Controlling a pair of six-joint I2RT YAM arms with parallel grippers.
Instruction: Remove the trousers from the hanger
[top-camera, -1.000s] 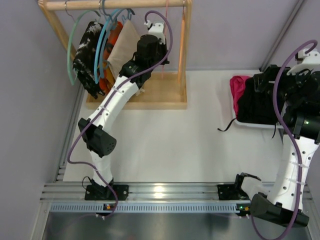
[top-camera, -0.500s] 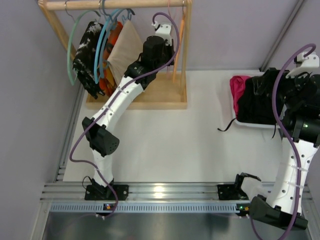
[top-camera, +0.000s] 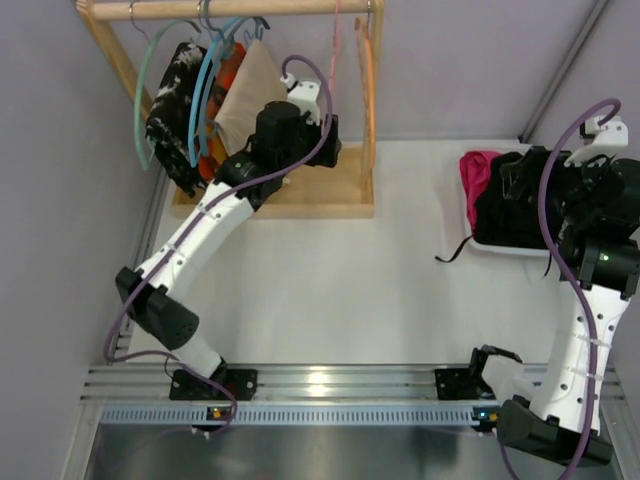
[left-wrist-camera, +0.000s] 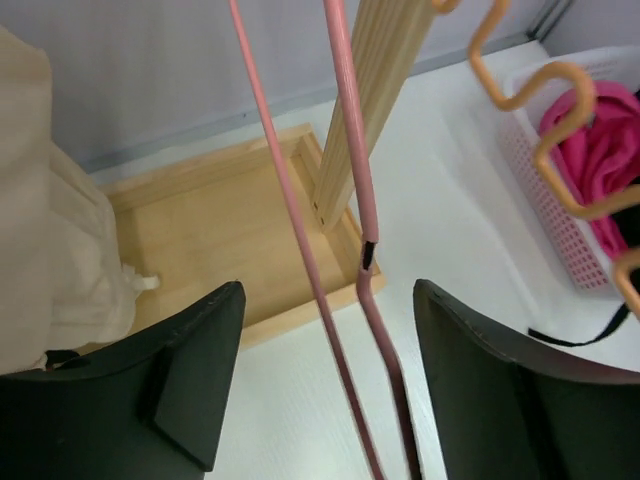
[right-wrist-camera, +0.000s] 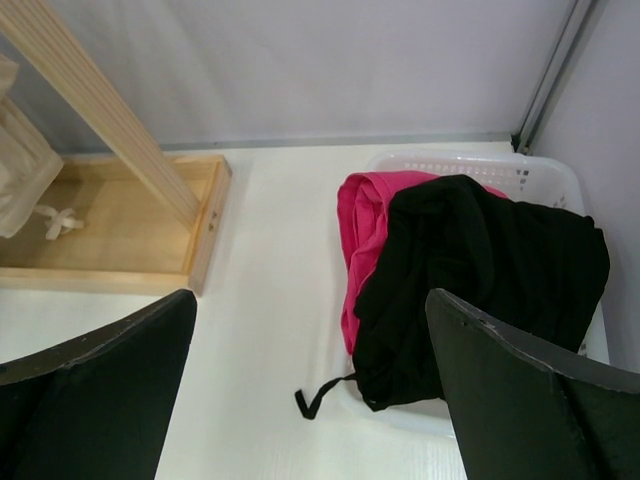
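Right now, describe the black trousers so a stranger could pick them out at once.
On the table, find the white mesh basket at the far right. Two garments are heaped in it; the black trousers overlap the pink trousers and trail a thin black drawstring over the rim onto the table.

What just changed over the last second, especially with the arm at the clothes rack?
The left gripper opened and apparently let go of the pink hanger, which now hangs loose between its open jaws; that arm drew back from the rack. The right gripper stayed open above the basket, where the pink trousers and black trousers lie as before.
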